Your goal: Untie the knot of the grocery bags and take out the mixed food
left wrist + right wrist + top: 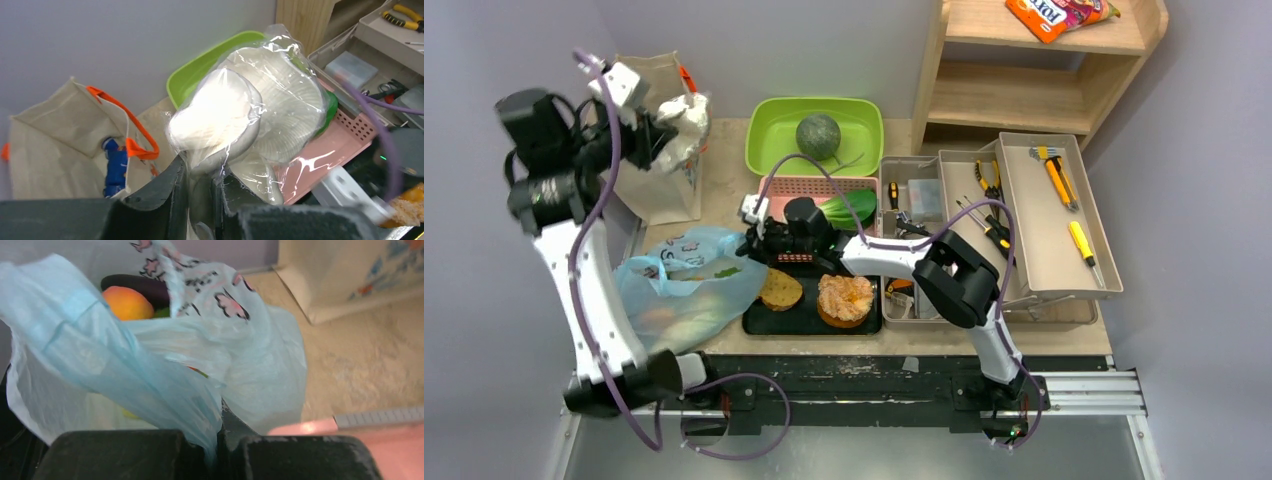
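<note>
**Left fingers hold wrapped white food above the tote; right fingers pinch the blue bag**

The left arm is raised high at the left side. Its left fingers (179, 192) stand only a little apart and grip the lower end of the white food in clear film (250, 105), which sticks up between them. In the top view this packet hangs just over the mouth of the beige canvas tote (659, 190). The tote stands upright at the back left of the tabletop (724, 200), and a blue item (115, 167) lies inside it.

The right arm reaches to the left. Its right fingers (190, 452) are closed on a fold of the light-blue plastic bag (150, 365), with the thin film squeezed between them. The bag lies on the tabletop near the front edge, touching the left side of the black tray (759, 322). Through its open mouth an orange-coloured fruit (127, 302) and a dark purple eggplant (145, 285) can be seen. I cannot tell where the knot is.

On the black tray rest a brown bread slice (781, 290) and an orange-topped pastry (845, 298). A round green melon (819, 135) sits in the green tub (764, 140) behind.
</note>
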Tool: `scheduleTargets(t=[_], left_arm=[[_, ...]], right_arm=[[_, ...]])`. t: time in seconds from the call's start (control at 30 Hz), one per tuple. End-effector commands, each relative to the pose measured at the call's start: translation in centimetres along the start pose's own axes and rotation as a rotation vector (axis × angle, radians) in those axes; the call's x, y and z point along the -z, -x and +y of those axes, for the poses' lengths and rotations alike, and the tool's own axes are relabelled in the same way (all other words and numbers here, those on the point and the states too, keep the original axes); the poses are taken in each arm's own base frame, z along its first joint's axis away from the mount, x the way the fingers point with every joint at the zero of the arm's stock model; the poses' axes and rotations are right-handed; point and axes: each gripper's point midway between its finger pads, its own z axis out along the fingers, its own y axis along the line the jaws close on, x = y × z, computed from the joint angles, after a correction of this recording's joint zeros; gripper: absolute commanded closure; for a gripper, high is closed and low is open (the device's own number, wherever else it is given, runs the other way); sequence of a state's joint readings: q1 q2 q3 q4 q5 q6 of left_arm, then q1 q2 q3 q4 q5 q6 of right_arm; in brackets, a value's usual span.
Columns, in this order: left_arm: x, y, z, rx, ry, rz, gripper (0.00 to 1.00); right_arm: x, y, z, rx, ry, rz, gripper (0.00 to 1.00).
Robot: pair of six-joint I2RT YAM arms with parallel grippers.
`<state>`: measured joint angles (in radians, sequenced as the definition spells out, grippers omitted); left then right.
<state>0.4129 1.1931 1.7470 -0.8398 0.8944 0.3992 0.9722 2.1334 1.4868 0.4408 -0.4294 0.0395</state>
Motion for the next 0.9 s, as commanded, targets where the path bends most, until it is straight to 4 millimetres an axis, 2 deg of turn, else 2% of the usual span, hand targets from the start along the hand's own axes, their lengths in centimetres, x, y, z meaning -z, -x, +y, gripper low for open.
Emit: scheduleTargets(t=[0.0, 0.1, 0.27, 0.4, 0.43, 0.53, 0.6, 0.67, 0.73, 0.8, 0.87], left_arm=[[-6.4, -2.0, 2.1, 0.074, -0.032, 0.067, 0.99], [-10.9, -4.2, 1.5, 0.117, -0.120, 0.141, 0.97], [-16.4, -9.7, -2.0, 0.115, -0.278, 0.287, 0.97], [-19.2, -14.1, -2.9, 0.076, -0.298, 0.386, 0.91], [-20.0, -14.4, -3.9, 0.078, -0.322, 0.393, 0.89], [-21.5, -16.0, -5.1, 0.083, -0.348, 0.434, 0.85], [-21.9, -16.9, -5.6, 0.072, -0.360, 0.473, 0.74], [-21.7, -17.2, -5.8, 0.079, -0.364, 0.493, 0.54], [-21.1, -16.6, -5.5, 0.087, -0.338, 0.493, 0.39], [-20.2, -14.7, -5.0, 0.089, -0.303, 0.443, 0.26], [-18.9, -11.7, -4.0, 0.121, -0.261, 0.352, 0.11]], right_arm=[[0.3, 6.0, 1.9, 0.409, 0.002, -0.155, 1.00], [0.5, 6.1, 2.1, 0.515, -0.003, -0.168, 1.00], [0.5, 5.9, 2.6, 0.584, -0.002, -0.172, 1.00], [0.4, 5.8, 2.7, 0.567, -0.012, -0.169, 1.00], [0.4, 5.8, 2.7, 0.558, -0.015, -0.170, 1.00], [0.3, 5.7, 2.7, 0.543, -0.019, -0.167, 1.00], [0.3, 5.7, 2.6, 0.539, -0.025, -0.166, 1.00], [0.3, 5.7, 2.6, 0.538, -0.028, -0.165, 1.00], [0.4, 5.7, 2.5, 0.536, -0.031, -0.166, 1.00], [0.4, 5.9, 2.5, 0.527, -0.031, -0.169, 1.00], [0.3, 6.0, 2.5, 0.516, -0.032, -0.171, 1.00]])
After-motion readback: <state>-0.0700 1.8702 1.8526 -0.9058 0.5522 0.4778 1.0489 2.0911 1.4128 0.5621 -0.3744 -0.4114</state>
